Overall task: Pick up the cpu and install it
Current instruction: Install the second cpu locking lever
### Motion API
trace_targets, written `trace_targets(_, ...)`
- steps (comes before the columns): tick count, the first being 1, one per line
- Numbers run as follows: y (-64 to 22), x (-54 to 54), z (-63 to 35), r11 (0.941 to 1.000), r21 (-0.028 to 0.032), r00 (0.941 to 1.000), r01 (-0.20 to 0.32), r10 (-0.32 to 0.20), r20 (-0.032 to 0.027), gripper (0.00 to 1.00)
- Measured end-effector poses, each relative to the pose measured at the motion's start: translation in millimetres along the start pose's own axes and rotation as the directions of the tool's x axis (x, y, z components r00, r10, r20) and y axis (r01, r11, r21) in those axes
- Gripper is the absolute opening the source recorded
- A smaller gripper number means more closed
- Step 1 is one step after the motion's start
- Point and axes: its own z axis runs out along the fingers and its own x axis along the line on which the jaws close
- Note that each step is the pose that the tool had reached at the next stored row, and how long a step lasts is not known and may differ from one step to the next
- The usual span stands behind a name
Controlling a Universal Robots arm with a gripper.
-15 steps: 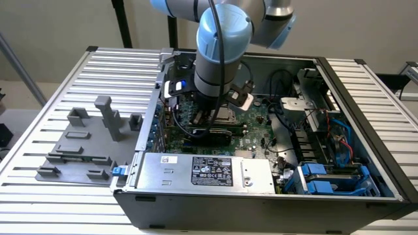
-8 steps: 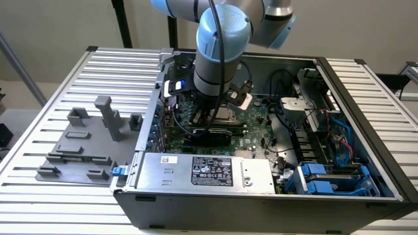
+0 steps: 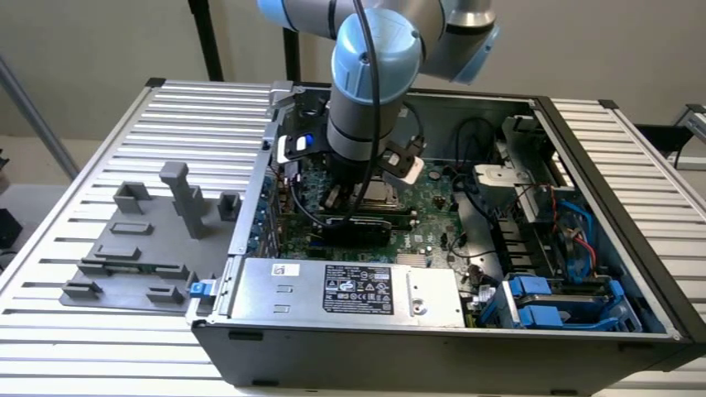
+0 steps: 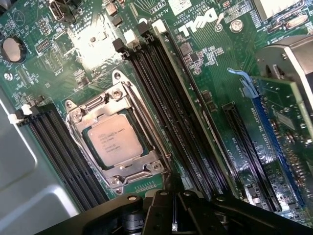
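I see open case (image 3: 617, 165) on tabletop (image 3: 66, 347), arm (image 3: 369, 91) reaching down inside over board (image 4: 210, 63). Cpu (image 4: 113, 140) sits seated in socket frame (image 4: 80, 115), between memory slots (image 4: 161, 98). My end effector (image 4: 174, 215) hovers just beside socket, apart from cpu, fingers together, holding nothing.

cpu (image 4: 114, 140) apparently seated in socket frame (image 4: 117, 134), tool (image 4: 174, 215) closed beside it
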Motion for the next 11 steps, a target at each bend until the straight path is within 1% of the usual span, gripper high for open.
trace_targets(2,-0.4,0.8,1.2,1.0,-0.0009,1.0,0.0,0.0,0.0031,0.11)
trace_targets(4,-0.6,1.4,1.8,1.0,-0.0021,1.0,-0.001,0.001,0.0077,0.11)
trace_targets(8,-0.8,1.7,2.0,1.0,-0.0077,0.9997,-0.003,0.003,0.0231,0.11)
trace_targets(9,-0.8,1.7,1.9,1.0,-0.0077,0.9997,-0.003,0.003,0.026,0.11)
trace_targets(11,-1.2,2.1,0.2,1.0,-0.0063,0.9995,-0.004,0.005,0.0297,0.11)
